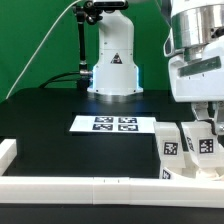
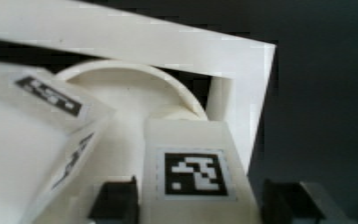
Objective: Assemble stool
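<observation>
Squarely between the gripper (image 2: 194, 200) fingers sits 1 tagged leg (image 2: 197, 165), clamped.

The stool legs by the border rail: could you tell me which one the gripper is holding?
The gripper is shut on the leg nearer the exterior view's right, directly under the fingers. The other leg stands free beside it, toward the exterior view's left.
</observation>
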Available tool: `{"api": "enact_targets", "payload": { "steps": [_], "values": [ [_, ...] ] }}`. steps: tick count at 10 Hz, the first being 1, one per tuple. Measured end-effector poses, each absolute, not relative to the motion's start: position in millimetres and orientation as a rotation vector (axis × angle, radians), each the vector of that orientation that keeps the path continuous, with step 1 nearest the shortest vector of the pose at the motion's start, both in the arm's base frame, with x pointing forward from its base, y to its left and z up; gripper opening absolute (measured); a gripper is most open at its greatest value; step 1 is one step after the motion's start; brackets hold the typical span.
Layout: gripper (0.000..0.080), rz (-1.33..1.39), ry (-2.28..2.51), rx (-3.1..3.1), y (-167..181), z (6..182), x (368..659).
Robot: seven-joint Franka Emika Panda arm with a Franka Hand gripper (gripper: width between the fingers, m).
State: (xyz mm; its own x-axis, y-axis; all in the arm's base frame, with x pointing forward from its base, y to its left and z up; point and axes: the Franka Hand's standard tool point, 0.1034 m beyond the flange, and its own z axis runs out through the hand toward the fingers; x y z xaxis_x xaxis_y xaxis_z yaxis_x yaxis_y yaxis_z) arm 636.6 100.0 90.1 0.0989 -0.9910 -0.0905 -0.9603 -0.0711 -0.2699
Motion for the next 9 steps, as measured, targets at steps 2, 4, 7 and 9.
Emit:
{"api": "enact_targets", "payload": {
  "steps": [2, 4, 7, 9],
  "values": [
    [0.0337, -0.138, 2.052, -1.991, 101, 89.6, 636],
    [0.0337, -0.112, 2.139, -1.883, 102, 89.2, 636],
    [0.0337, -0.099, 2.336, -1.498, 106, 88.4, 637],
    [0.0337, -0.075, 2.434, -1.242, 110, 88.0, 641]
  ]
}}
